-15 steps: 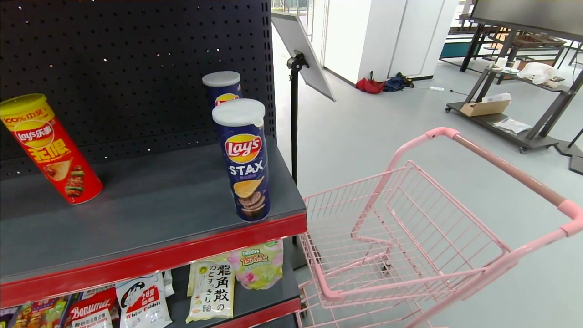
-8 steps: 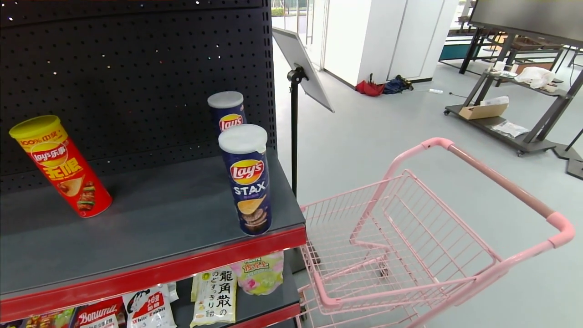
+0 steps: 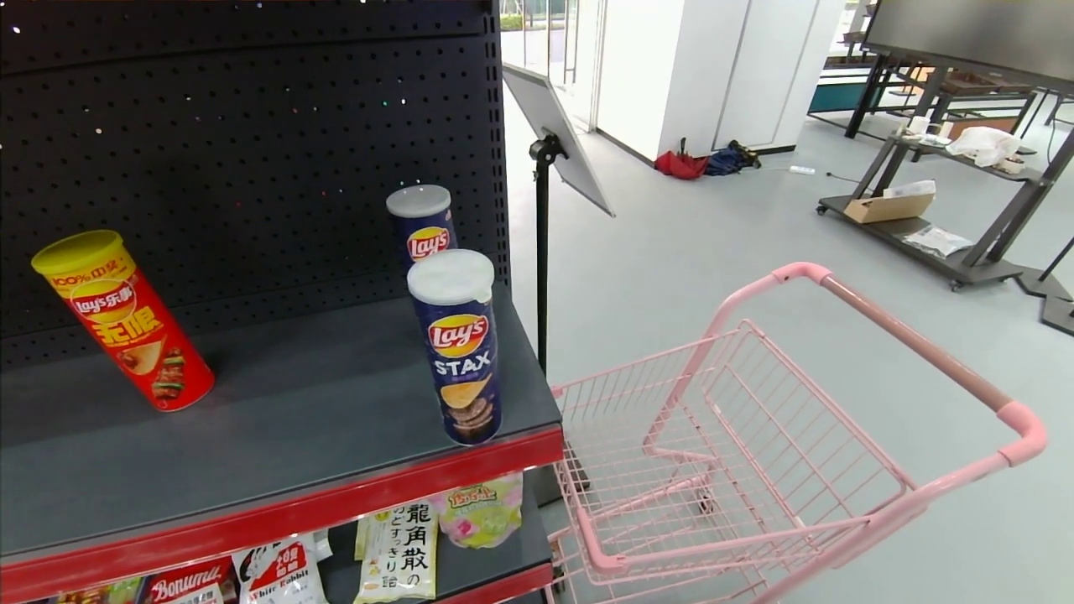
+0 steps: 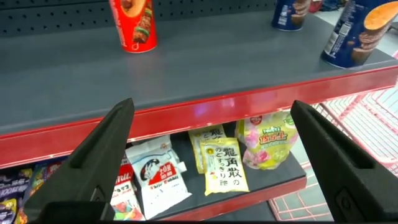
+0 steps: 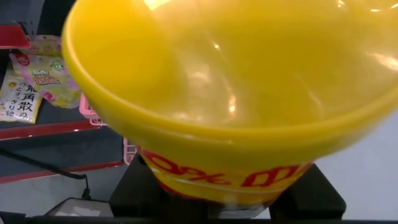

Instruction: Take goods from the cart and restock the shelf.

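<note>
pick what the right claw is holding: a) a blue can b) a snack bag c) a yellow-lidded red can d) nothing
c: the right wrist view shows a yellow-lidded red can close up, its red body seated in the right claw, with dark claw parts on both sides of it.

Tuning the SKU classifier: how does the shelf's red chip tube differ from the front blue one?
Colour: the red tube has a yellow lid; the front blue tube is navy with a pale lid. Place: the red tube sits left, farther back on the shelf; the front blue tube stands right, at the front edge. Both are capped cylinders standing on their bases.
</note>
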